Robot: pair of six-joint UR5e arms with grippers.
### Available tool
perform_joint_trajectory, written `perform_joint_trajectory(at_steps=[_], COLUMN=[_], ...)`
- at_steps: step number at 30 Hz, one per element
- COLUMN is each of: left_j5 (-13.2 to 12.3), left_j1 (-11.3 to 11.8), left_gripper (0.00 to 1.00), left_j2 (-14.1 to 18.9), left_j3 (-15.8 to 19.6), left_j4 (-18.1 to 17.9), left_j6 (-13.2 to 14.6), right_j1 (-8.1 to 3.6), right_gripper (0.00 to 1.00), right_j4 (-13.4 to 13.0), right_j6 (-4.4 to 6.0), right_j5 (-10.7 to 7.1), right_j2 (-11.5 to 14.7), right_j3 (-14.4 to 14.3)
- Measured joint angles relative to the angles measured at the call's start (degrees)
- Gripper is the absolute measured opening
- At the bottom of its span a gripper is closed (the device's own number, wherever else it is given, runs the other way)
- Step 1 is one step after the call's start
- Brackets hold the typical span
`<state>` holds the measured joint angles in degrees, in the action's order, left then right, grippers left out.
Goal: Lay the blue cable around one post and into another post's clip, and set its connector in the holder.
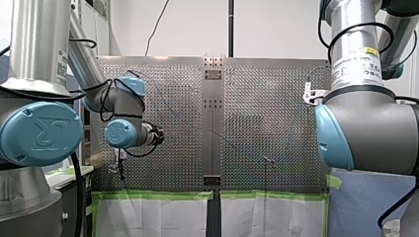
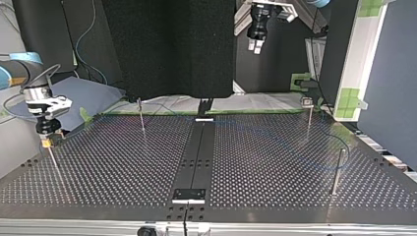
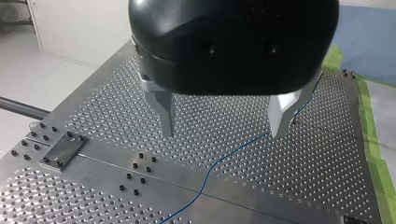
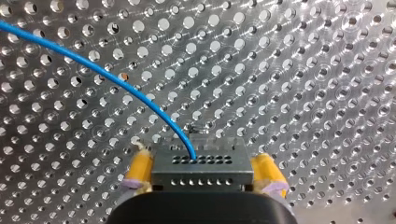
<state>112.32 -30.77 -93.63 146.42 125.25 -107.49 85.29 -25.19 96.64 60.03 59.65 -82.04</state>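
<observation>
Little holes cover the shiny metal table (image 2: 275, 162), and thin posts stand on it. At the left of the top view, my right gripper (image 2: 47, 140) hangs just over a thin post (image 2: 55, 164). In the right wrist view its yellow pads (image 4: 140, 168) squeeze tight on both sides of the grey connector (image 4: 203, 168). The blue cable (image 4: 116, 84) comes out of the connector's top and bends away over the table. In the top view the cable shows only faintly. It curves near the corner post (image 2: 338, 169) at the lower right, and I cannot tell if it goes around it. My left gripper (image 3: 224, 133) has its metal fingers (image 3: 163, 114) wide apart with nothing in them, and the cable lies on the table below them. I think setting down the connector comes next. If my right arm pulls too hard, the thin cable could go tight, slide off a post or tug at the connector. The connector could also tip in the pads and miss the holder. I cannot pick out the holder for sure.
</observation>
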Motion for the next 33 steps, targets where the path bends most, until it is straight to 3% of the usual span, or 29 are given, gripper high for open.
perform_joint_trajectory(at_steps=[33], left_j5=[0.0], left_j1=[0.5], left_gripper=[0.98], left_j2=[0.0], left_j3=[0.1], left_j4=[0.4], left_j6=[0.4], right_j1=[0.00], right_gripper=[1.00], right_j4=[0.0], right_j6=[-0.09], right_j5=[-0.33], right_j2=[0.0], right_j3=[0.0])
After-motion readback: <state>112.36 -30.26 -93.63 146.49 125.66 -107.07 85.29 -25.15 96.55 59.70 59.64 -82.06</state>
